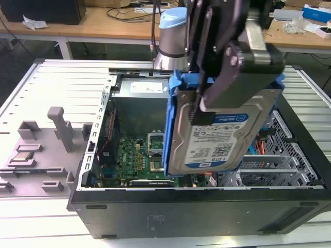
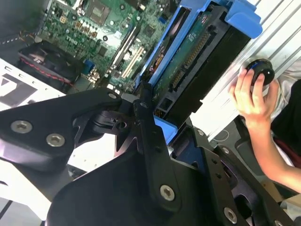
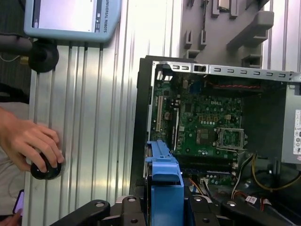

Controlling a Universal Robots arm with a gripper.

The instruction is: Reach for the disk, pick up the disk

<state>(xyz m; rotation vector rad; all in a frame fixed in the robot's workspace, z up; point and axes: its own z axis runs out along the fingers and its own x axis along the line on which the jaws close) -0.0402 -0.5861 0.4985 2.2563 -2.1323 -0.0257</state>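
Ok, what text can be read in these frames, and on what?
Disk, held in the gripper: label print and barcodes, mostly too small to read.
Screen in the first wrist view: "UNIVERSAL ROBOTS" on its frame.
Motherboard: "DELL"; other markings too small to read.
Only the larger lettering can be quoted with confidence.

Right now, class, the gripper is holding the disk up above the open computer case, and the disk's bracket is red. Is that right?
Not quite. The bracket along the disk's edges is bright blue, not red, as the exterior view shows. The rest stands: the gripper holds the disk lifted above the open computer case.
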